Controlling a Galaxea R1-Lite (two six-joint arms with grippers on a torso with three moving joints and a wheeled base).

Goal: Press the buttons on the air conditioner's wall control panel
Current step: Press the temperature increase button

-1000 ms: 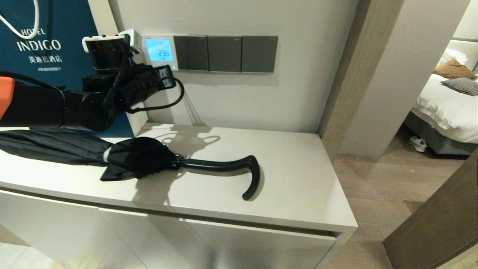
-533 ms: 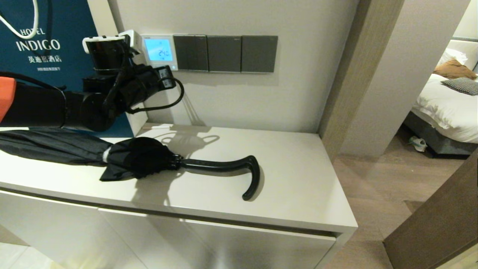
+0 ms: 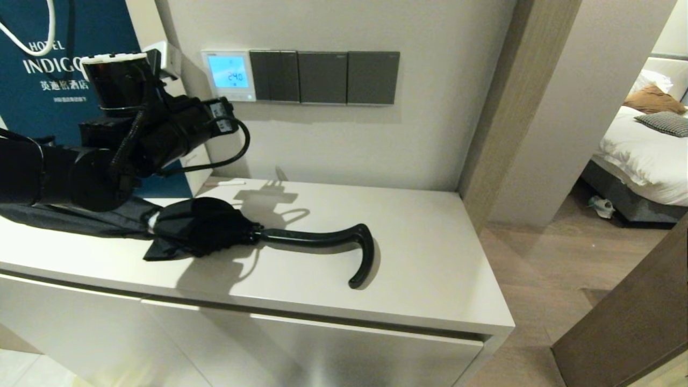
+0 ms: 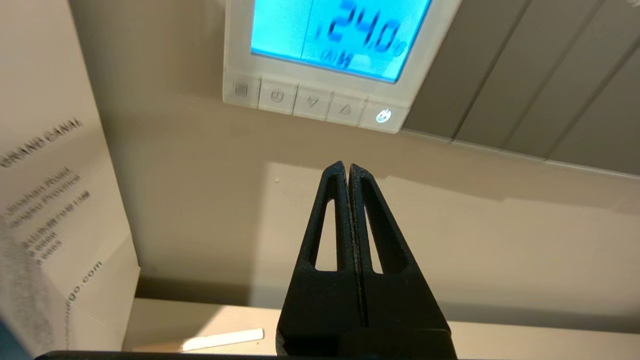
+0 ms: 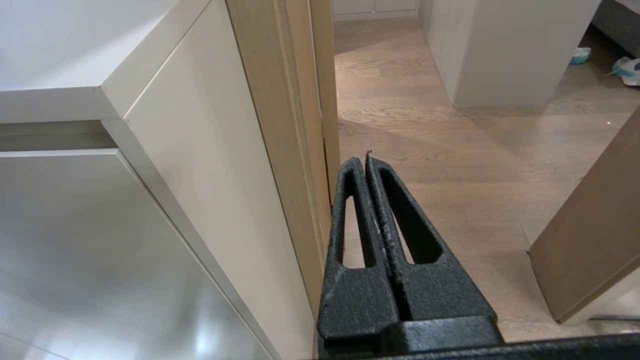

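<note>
The white wall control panel has a lit blue screen reading 24.0; it also shows in the left wrist view. Its row of pale buttons runs along the lower edge. My left gripper is shut and empty. It hangs in the air below and left of the panel, a short way off the wall, with its tips under the buttons and touching nothing. My right gripper is shut and empty, parked low beside the cabinet's side, out of the head view.
Three dark grey switch plates adjoin the panel on the right. A black umbrella with a curved handle lies on the white cabinet top. A blue Hotel Indigo bag stands behind my left arm. A doorway opens at right.
The screen went from 23.0 to 24.0. My left gripper has pulled back from the panel's lower edge, moving left and down, away from the wall.
</note>
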